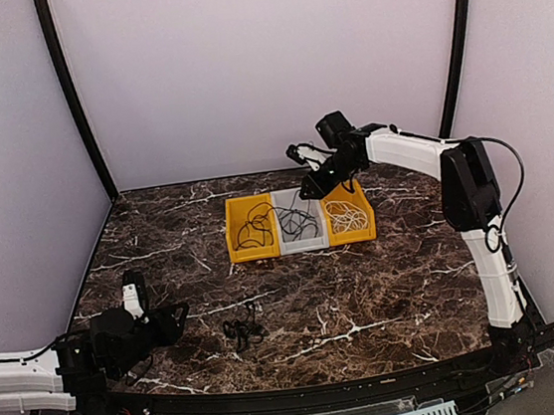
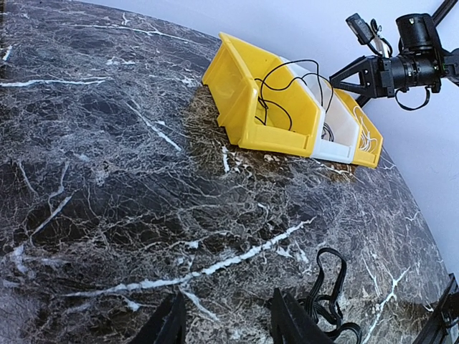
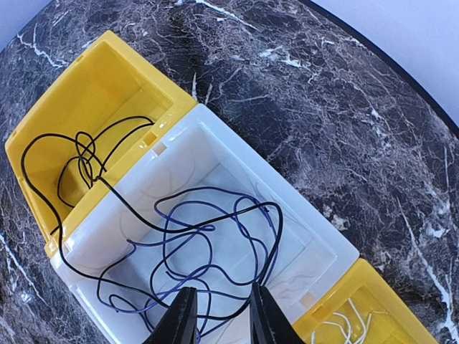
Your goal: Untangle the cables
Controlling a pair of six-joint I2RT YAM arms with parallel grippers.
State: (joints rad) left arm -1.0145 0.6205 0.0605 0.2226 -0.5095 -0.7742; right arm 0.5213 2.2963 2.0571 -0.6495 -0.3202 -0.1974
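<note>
Right claw [image 1: 308,191], top view: parted, empty, over white bin [image 1: 304,245]. Left claw [image 1: 177,317]: parted, empty, well short of that bin, black bundle [image 1: 241,330] beside it.
Left wrist: white cord [image 2: 366,140] alone in adjoining yellow bin [image 2: 376,156].
Right wrist: black cord [image 3: 118,198] spills into white bin, across bluish cord [image 3: 193,229].
Judged part-sorted.

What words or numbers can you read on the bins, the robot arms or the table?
None: no word, label, brand, number or sign can be read in any view.
Left yellow bin, white bin, right yellow bin: plain plastic, no label showing.
Right arm and left arm: no writing visible.
Table: only white veins in dark marble.
</note>
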